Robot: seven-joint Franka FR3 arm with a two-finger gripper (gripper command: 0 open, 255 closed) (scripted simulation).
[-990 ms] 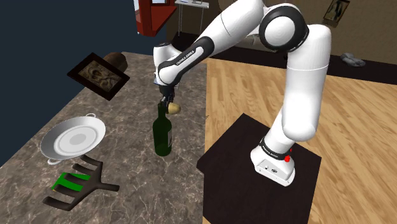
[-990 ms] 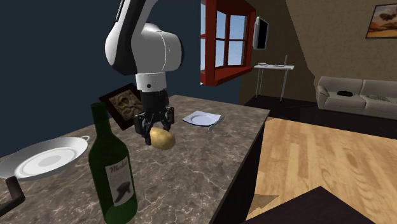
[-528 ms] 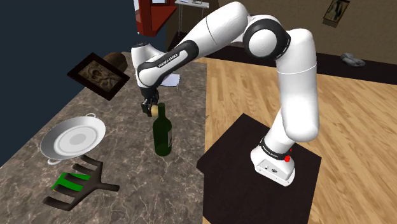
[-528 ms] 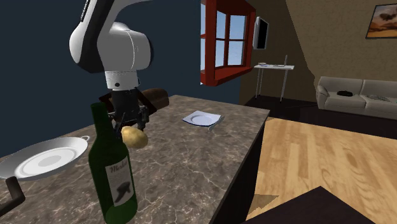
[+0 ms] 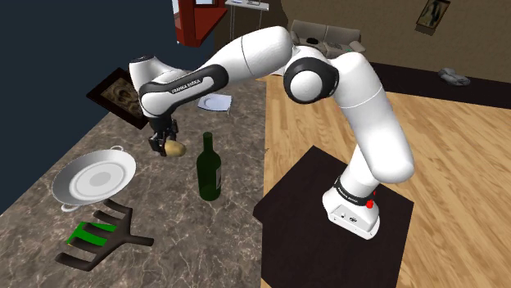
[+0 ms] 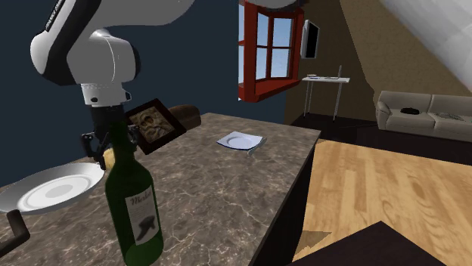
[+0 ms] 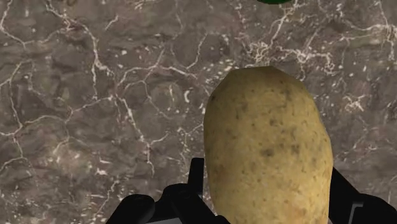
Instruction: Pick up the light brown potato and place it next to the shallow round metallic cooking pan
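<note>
potato [image 7: 267,146], light brown and speckled, sits clamped between the 2 black fingers [image 7: 194,188] of my gripper [image 7: 267,197] in the wrist view, 1 finger pressed to each side, with dark veined marble beyond it. from the shoulder view i see the gripper [image 5: 160,143] pointing down over the counter [image 5: 164,213] with the potato [image 5: 174,148] at its tip, between the shallow round pan [image 5: 94,178] on that view's left and the dark green bottle [image 5: 210,172] on its right; i cannot tell whether the potato touches the stone. the pan is drawn pale grey-white and lies flat, apart from the potato. nearer the camera than the pan lies a dark rack [image 5: 98,237] with green strips. in the second exterior view the bottle [image 6: 135,204] stands upright closest to the camera and hides most of the potato [image 6: 110,156], with the pan [image 6: 53,189] to that view's left. farther back a framed picture [image 6: 155,126] leans on the counter, then a small white plate [image 6: 240,140] near the far edge. beyond that i see a red window frame [image 6: 268,53] and a pale sofa [image 6: 423,113].
</note>
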